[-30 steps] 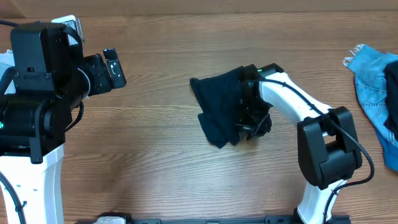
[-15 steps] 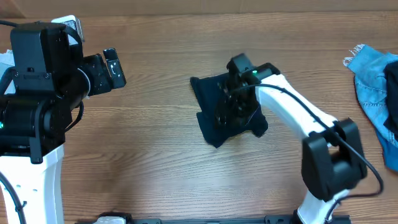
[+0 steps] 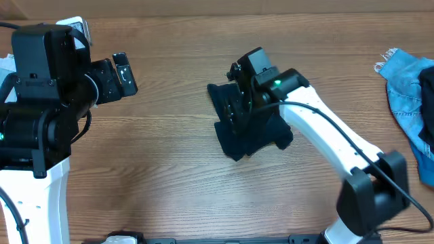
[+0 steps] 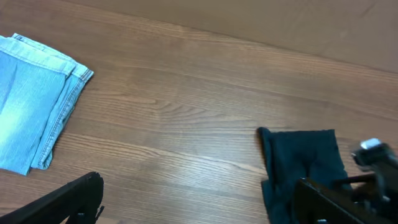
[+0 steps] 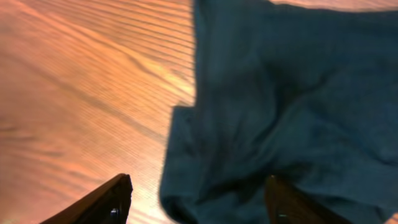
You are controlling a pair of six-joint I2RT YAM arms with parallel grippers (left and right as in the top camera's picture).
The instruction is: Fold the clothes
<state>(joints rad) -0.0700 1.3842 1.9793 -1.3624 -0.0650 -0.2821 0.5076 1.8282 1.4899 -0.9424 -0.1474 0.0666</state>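
The dark navy garment [image 3: 234, 135] lies bunched in a rough rectangle at the table's middle. It also shows in the left wrist view [image 4: 300, 163] and fills much of the right wrist view [image 5: 280, 93]. My right gripper [image 3: 239, 103] hovers over the garment's upper left part. Its fingers [image 5: 199, 200] are open with nothing between them, and the cloth's folded edge lies below. My left gripper [image 3: 126, 74] is far left, raised, with fingers [image 4: 199, 205] open and empty. A folded pale blue denim piece [image 4: 31, 106] lies on the wood. A brighter blue denim piece [image 3: 407, 88] lies at the right edge.
The wooden table [image 3: 169, 176] carries the clothes. The left arm's black wrist is raised at the left edge, with a white object [image 3: 76, 27] behind it. The right arm's white link [image 3: 325, 142] crosses above the table right of the garment.
My right gripper has moved from the garment's lower right side up and left across it, and now hangs over its upper left. The garment has barely shifted. The left arm has not moved.
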